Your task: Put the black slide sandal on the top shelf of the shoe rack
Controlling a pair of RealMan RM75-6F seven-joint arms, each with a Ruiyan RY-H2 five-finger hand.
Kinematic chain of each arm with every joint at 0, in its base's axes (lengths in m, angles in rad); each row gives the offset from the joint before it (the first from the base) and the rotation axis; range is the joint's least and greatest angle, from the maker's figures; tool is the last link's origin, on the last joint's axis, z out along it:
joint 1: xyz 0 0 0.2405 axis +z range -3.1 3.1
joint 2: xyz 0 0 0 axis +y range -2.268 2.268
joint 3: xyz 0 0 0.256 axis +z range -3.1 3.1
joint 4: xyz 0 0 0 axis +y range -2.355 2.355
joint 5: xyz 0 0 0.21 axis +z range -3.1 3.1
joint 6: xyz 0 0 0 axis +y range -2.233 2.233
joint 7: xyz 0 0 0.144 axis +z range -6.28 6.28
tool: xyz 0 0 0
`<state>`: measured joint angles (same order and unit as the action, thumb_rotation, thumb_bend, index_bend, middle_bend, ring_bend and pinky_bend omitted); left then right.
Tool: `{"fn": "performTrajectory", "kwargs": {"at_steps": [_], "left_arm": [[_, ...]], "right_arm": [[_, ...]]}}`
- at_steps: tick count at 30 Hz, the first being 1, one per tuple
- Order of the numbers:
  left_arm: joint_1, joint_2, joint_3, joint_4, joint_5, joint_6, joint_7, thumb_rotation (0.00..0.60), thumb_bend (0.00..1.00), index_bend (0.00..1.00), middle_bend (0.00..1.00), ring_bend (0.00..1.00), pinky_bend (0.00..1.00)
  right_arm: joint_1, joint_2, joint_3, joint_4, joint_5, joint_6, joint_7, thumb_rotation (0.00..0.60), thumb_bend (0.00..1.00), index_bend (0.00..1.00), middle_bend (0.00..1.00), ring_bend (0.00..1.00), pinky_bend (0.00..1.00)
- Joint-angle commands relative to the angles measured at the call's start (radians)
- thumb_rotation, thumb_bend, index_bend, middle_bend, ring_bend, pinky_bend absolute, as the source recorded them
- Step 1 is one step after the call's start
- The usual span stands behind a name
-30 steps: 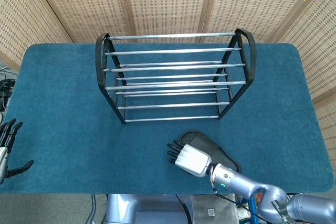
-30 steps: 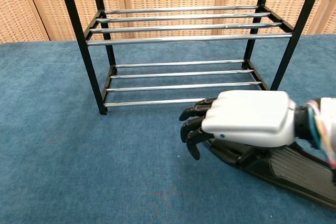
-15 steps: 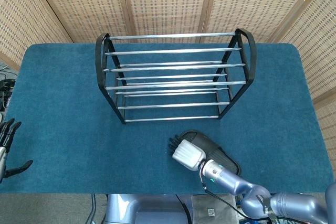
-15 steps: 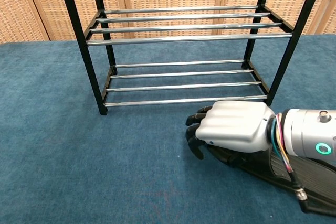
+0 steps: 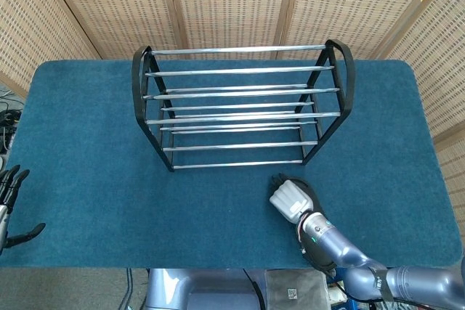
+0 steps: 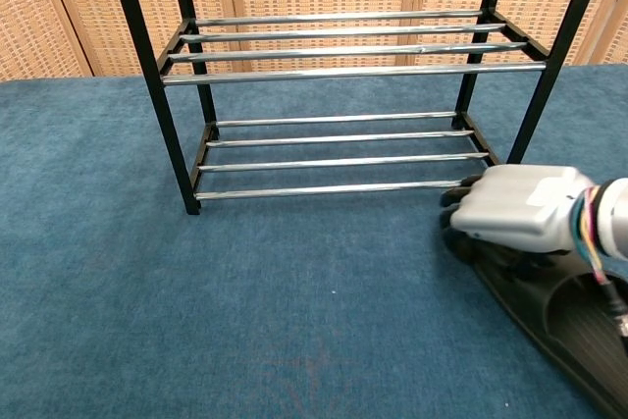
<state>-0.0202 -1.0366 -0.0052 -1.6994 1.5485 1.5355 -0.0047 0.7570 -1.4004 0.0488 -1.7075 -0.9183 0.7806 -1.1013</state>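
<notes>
A: Low right of the chest view, the right hand (image 6: 518, 211) lies over the toe end of the black slide sandal (image 6: 579, 326), fingers (image 6: 453, 197) curled down; whether they actually clamp it, I can't tell.

B: Then a lift might leave it flat on the blue counter (image 6: 245, 311).

A: Or carry it crooked. The left hand (image 5: 9, 205), lower left of the head view, hangs spread and empty.

B: Farther back, the shoe rack (image 5: 240, 103): its top shelf (image 5: 236, 59) is thin rails, so a tilted sandal could slip through.
</notes>
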Motion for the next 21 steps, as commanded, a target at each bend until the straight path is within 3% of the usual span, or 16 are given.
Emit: {"fn": "performTrajectory", "kwargs": {"at_steps": [1, 10, 18, 19, 20, 21], "left_arm": [[0.001, 0.0, 0.001, 0.0, 0.002, 0.001, 0.0, 0.6, 0.17, 0.0, 0.0, 0.0, 0.0], [0.001, -0.001, 0.005, -0.001, 0.008, 0.001, 0.007, 0.6, 0.17, 0.0, 0.0, 0.0, 0.0], [0.002, 0.0, 0.011, -0.005, 0.017, 0.003, 0.013, 0.6, 0.17, 0.0, 0.0, 0.0, 0.0], [0.003, 0.0, 0.011, -0.005, 0.018, 0.004, 0.012, 0.6, 0.17, 0.0, 0.0, 0.0, 0.0], [0.003, 0.0, 0.011, -0.005, 0.018, 0.004, 0.012, 0.6, 0.17, 0.0, 0.0, 0.0, 0.0], [0.003, 0.001, 0.012, -0.004, 0.019, 0.005, 0.011, 0.6, 0.17, 0.0, 0.0, 0.0, 0.0]], "right_arm": [[0.028, 0.049, -0.043, -0.032, 0.147, 0.079, -0.076, 0.6, 1.0, 0.38, 0.25, 0.08, 0.09], [0.082, 0.121, -0.109, -0.082, 0.383, 0.189, -0.173, 0.6, 1.0, 0.38, 0.25, 0.08, 0.09], [0.12, 0.169, -0.157, -0.112, 0.523, 0.26, -0.204, 0.6, 1.0, 0.36, 0.21, 0.06, 0.05], [0.124, 0.179, -0.16, -0.122, 0.536, 0.267, -0.201, 0.6, 0.97, 0.33, 0.17, 0.04, 0.03], [0.125, 0.186, -0.16, -0.128, 0.537, 0.269, -0.196, 0.6, 0.79, 0.23, 0.1, 0.02, 0.01], [0.122, 0.2, -0.159, -0.141, 0.52, 0.272, -0.176, 0.6, 0.53, 0.12, 0.04, 0.01, 0.0]]}}
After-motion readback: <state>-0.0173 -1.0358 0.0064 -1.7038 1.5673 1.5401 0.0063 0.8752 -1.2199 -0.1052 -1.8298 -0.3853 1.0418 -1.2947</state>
